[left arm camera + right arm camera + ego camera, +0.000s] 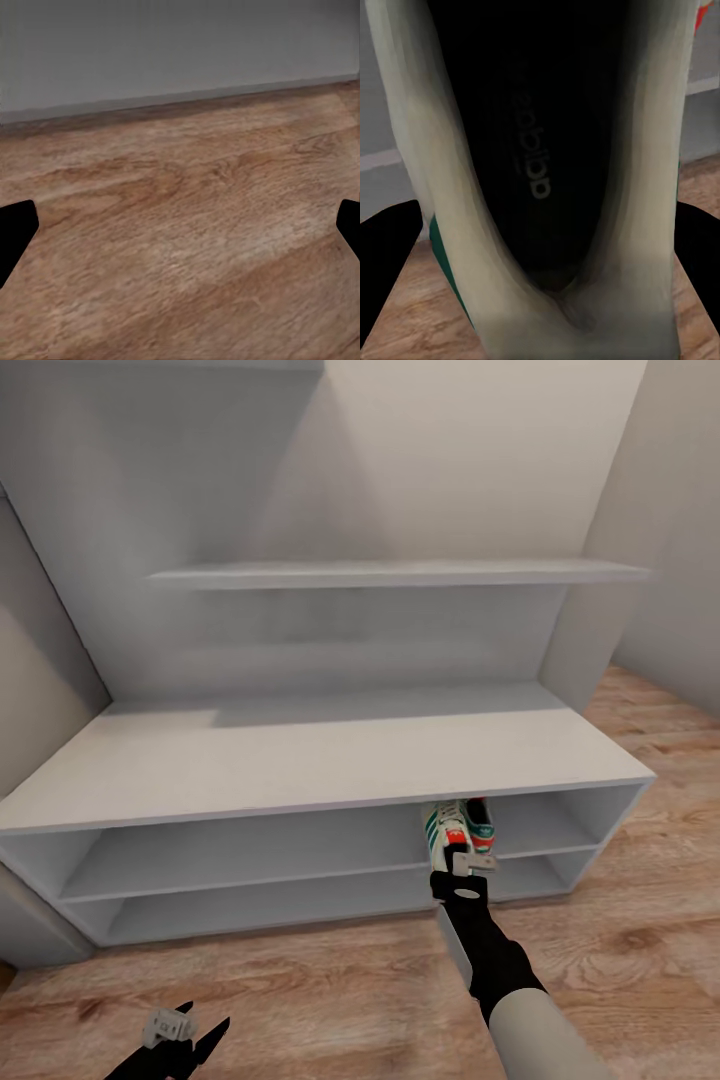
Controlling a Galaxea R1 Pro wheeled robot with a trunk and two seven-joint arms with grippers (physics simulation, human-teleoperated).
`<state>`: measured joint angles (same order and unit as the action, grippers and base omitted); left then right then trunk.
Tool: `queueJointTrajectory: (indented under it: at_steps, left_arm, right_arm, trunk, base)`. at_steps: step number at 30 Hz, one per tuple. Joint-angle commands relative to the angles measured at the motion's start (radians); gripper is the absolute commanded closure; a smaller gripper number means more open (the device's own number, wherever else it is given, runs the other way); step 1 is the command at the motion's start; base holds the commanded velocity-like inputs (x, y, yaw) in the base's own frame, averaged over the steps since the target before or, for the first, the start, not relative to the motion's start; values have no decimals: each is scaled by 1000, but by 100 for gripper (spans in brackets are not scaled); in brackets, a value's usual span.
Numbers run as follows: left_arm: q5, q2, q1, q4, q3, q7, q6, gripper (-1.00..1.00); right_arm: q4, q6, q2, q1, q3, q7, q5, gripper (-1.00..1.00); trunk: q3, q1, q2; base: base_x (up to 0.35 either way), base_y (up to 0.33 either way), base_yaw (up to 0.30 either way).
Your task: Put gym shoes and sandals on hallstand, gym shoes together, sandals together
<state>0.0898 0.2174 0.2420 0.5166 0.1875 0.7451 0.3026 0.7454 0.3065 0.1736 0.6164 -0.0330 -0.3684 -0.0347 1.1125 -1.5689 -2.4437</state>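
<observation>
Black gripper on black wrist, pale grey forearm.

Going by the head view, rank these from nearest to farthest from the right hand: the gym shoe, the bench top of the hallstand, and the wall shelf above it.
1. Gym shoe: held in the right hand, at the upper shelf opening.
2. Bench top: just above and beyond the shoe.
3. Wall shelf: highest up, against the back panel.
</observation>
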Motion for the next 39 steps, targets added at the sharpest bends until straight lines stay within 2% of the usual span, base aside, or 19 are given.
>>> queueJointTrajectory:
  at_steps: [1, 18, 39]
  left_arm:
    - [5, 0, 1, -1, 2, 7, 0, -100]
    - [5, 0, 1, -1, 2, 7, -1, -100]
    - [5, 0, 1, -1, 2, 5, -1, -100]
  right_arm:
    - [2, 6, 1, 0, -2, 0, -4, 100]
    - [3, 6, 1, 0, -4, 0, -4, 100]
    - [3, 7, 1, 0, -4, 0, -4, 100]
  trunk:
    - [1, 0, 0]
    - [1, 0, 0]
    - [1, 0, 0]
  base:
    - [325, 0, 0]
    - [154, 0, 0]
    - [82, 0, 0]
